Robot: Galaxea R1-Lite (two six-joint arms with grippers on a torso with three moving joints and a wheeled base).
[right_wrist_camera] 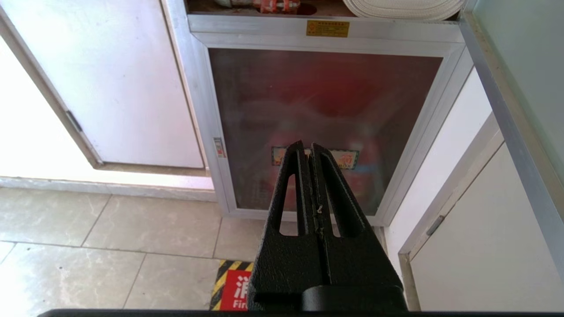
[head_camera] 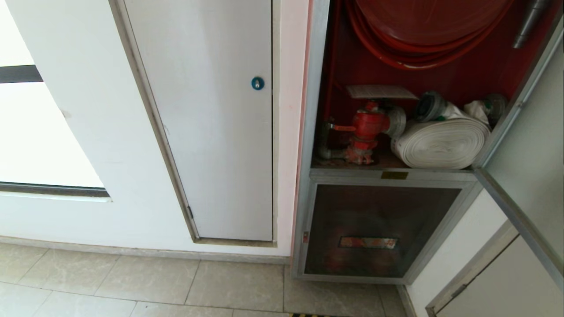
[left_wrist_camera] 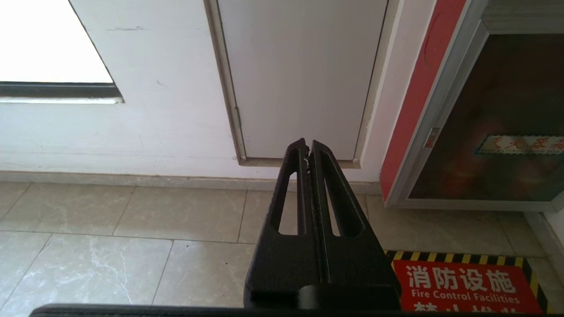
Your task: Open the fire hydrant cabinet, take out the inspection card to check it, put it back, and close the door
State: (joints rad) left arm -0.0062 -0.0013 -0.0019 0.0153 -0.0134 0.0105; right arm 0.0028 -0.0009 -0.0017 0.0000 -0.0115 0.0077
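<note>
Both clenched tools, left (left_wrist_camera: 307,149) and right (right_wrist_camera: 307,149), hang before the open fire hydrant cabinet (head_camera: 315,132) holding valve (head_camera: 368,127), rolled hose (head_camera: 440,143) and inspection card (head_camera: 380,91).

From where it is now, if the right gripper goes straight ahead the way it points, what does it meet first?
Most likely the smaller dark glass panel below the open compartment. The shut right gripper aims at its label strip, with nothing visible between. The distance to the glass is unclear.

Fire hydrant cabinet (head_camera: 313,132) open, silver frame, red inside. Red valve (head_camera: 368,127) at shelf's left end, white rolled hose (head_camera: 440,143) at right, hose reel (head_camera: 423,31) above. Inspection card (head_camera: 380,91) lying flat atop valve. Door (head_camera: 524,145) swung out rightward, silver-framed.
</note>
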